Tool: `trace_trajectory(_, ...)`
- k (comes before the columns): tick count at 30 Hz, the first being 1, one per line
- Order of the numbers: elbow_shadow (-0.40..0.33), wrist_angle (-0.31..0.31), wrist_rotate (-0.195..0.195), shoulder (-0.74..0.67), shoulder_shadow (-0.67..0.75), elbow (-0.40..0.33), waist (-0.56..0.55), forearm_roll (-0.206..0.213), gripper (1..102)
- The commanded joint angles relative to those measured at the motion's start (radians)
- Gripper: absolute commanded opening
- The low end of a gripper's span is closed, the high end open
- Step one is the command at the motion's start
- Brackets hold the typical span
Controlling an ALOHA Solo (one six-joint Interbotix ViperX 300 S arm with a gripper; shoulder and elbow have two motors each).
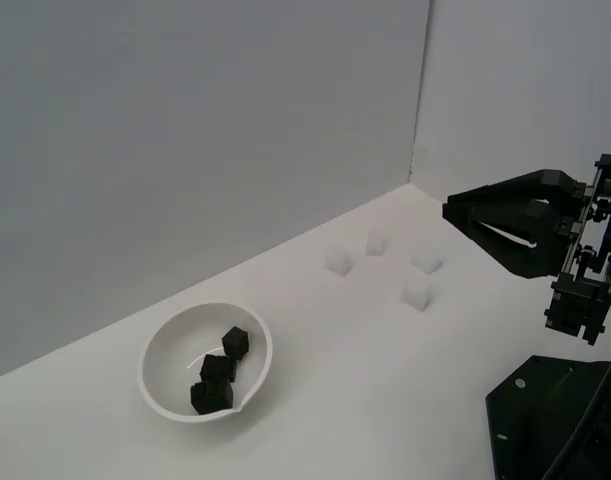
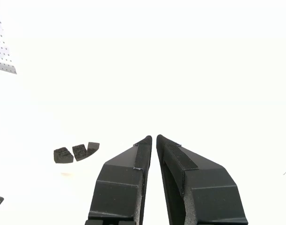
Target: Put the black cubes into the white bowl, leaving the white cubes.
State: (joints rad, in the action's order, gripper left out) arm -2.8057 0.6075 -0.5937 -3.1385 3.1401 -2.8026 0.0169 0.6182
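Since the three small matte black foam-like cubes [image 1: 218,372] look light, rough and slightly yielding, a pinch across opposite flat faces would likely hold; all lie inside the round glossy white bowl [image 1: 163,345], lower left of the exterior view. That view alone shows four pale white cubes [image 1: 417,294] on the white surface [image 1: 385,400]; both views show the black tool [image 2: 154,137] nearly closed, empty.

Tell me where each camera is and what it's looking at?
Exterior view: off the arm, above the table, looking down at the white bowl with the black cubes in it and the white cubes; the gripper and arm show at the exterior view's right.
Wrist view: on the wrist, looking past the closed gripper onto the table.
Both show the gripper and black cubes.
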Motion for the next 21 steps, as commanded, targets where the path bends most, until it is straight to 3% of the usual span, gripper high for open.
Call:
trace_trajectory(1, 0.002, 0.005, 0.0, -0.025, 0.026, -0.006, 0.011, 0.014, 3)
trace_trajectory(21, -0.017, 0.011, 0.006, -0.21, 0.212, -0.026, 0.012, 0.012, 3)
